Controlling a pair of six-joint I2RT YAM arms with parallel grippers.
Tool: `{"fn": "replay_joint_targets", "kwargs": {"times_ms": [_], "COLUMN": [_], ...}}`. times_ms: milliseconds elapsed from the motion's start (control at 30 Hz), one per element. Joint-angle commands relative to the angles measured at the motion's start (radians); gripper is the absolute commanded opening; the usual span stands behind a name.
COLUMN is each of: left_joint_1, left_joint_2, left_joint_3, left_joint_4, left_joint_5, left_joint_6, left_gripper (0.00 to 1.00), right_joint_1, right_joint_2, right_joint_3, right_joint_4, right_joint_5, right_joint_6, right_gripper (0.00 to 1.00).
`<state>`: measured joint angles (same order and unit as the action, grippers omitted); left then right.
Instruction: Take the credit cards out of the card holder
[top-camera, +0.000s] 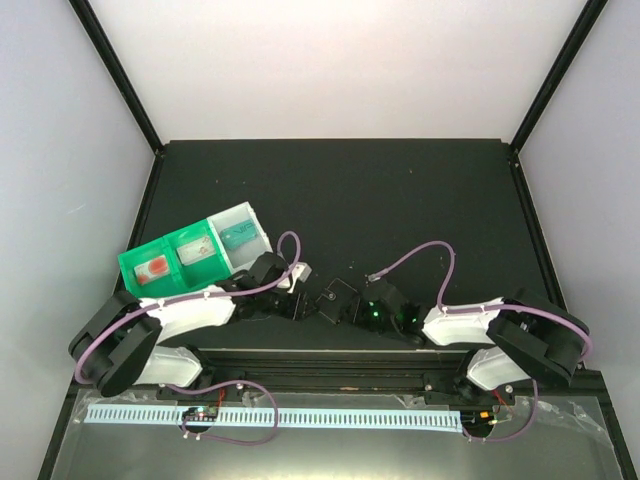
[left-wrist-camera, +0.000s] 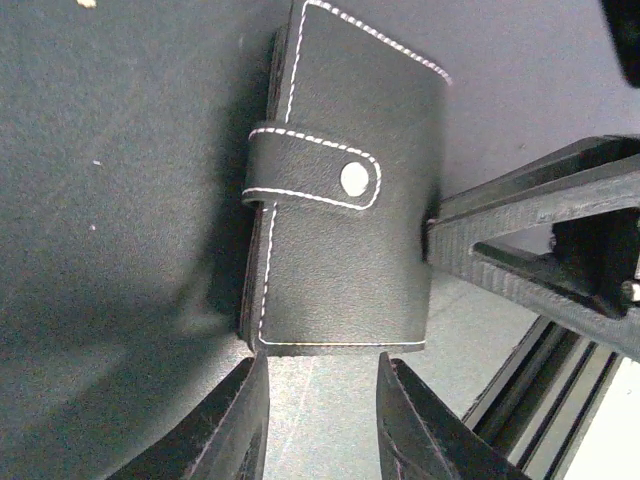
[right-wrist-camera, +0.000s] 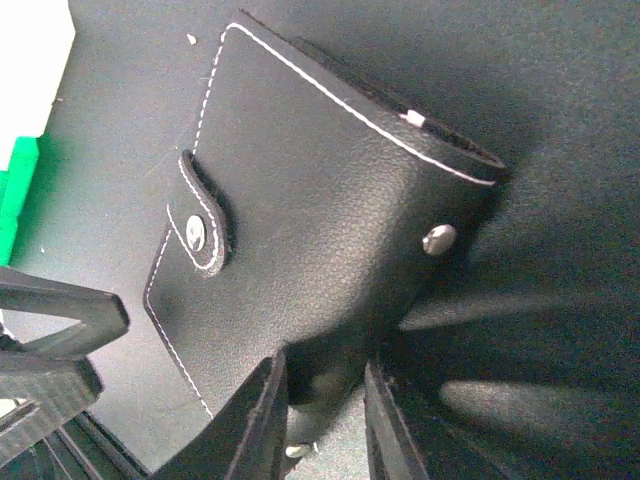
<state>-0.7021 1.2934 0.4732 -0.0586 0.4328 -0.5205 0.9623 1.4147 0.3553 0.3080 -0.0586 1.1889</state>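
The card holder (top-camera: 335, 298) is a black leather wallet with white stitching, folded closed with its snap strap fastened. It lies between the two grippers near the table's front edge. In the left wrist view the card holder (left-wrist-camera: 345, 250) lies just beyond my open left gripper (left-wrist-camera: 320, 365), whose fingertips stop at its near edge. In the right wrist view my right gripper (right-wrist-camera: 325, 365) is open at the folded edge of the card holder (right-wrist-camera: 310, 200). No cards show; they are hidden inside.
A green-and-clear compartment tray (top-camera: 190, 255) stands just beyond the left arm, holding small items. The right gripper's finger (left-wrist-camera: 520, 240) touches the holder's right edge in the left wrist view. The table's front rail (top-camera: 320, 360) runs just in front of the grippers.
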Motion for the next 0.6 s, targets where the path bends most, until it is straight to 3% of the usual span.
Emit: {"fn": "replay_joint_targets", "kwargs": {"times_ms": [0,233,367,467,567], "left_joint_1": [-0.013,-0.016,-0.017,-0.017,-0.017], "left_joint_2": [0.055,0.132,0.109,0.081,0.073], "left_joint_3": [-0.007,-0.007,-0.014,-0.008,0.004], "left_joint_4": [0.082,0.108,0.110,0.088,0.073], "left_joint_5": [0.021,0.029,0.027,0.005,-0.024], "left_joint_6": [-0.005,-0.004,-0.017,-0.018,-0.015], "left_gripper": [0.32,0.22,0.22,0.25,0.29], "right_joint_1": [-0.004,-0.005,-0.004,-0.006,-0.005], "right_joint_2": [0.000,-0.016,-0.050,-0.078,-0.089], "right_joint_3": [-0.008,-0.019,-0.026,-0.022,-0.015], "right_joint_4": [0.015,0.026,-0.012,-0.041,-0.057], "right_joint_5": [0.022,0.047,0.084,0.098,0.098], "right_joint_6": [-0.011,-0.017,-0.041,-0.071,-0.074], "right_gripper": [0.18,0.07,0.06,0.10,0.20]}}
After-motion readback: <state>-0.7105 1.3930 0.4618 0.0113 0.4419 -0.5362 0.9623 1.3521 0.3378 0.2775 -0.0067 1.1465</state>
